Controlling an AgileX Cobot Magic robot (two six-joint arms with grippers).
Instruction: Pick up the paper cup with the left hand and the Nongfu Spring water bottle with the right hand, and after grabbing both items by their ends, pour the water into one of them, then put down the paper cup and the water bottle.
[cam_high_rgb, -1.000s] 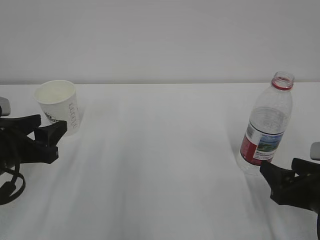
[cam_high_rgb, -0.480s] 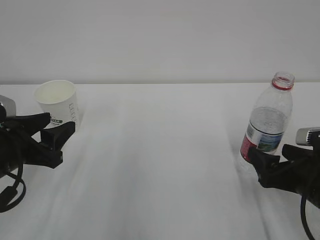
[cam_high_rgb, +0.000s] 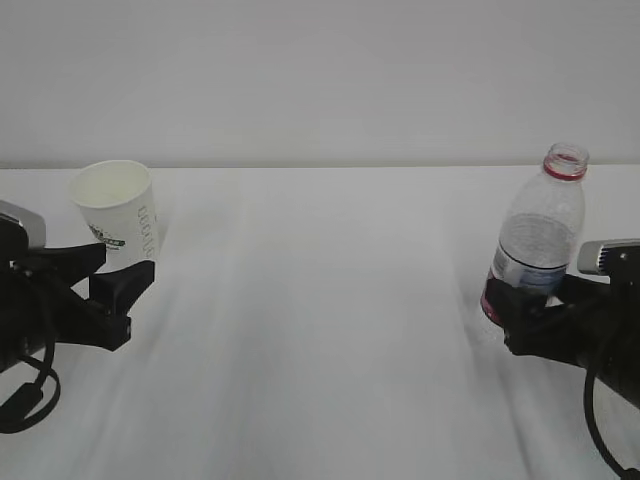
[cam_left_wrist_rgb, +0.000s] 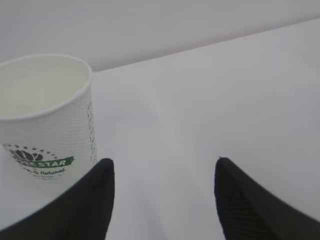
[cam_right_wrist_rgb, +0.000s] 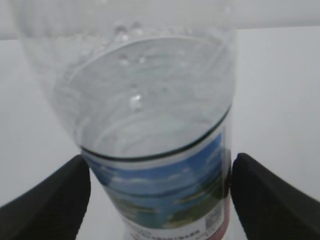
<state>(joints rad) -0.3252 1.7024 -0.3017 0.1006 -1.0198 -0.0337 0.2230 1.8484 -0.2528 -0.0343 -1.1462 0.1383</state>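
white table (cam_high_rgb: 330, 330), plain pale wall (cam_high_rgb: 320, 80)

Exterior camera faces the tabletop (cam_high_rgb: 320, 330) from slightly above; wrist cameras look close along it.

Upright white paper cup (cam_high_rgb: 117, 212) at left; upright, uncapped clear Nongfu Spring water bottle (cam_high_rgb: 538, 238) at right.

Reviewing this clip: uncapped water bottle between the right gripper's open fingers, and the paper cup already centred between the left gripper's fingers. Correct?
Not quite. In the left wrist view the paper cup stands off to the left, over one finger of the left gripper, not centred in the gap. The rest holds: the uncapped water bottle sits between the open fingers of the right gripper.
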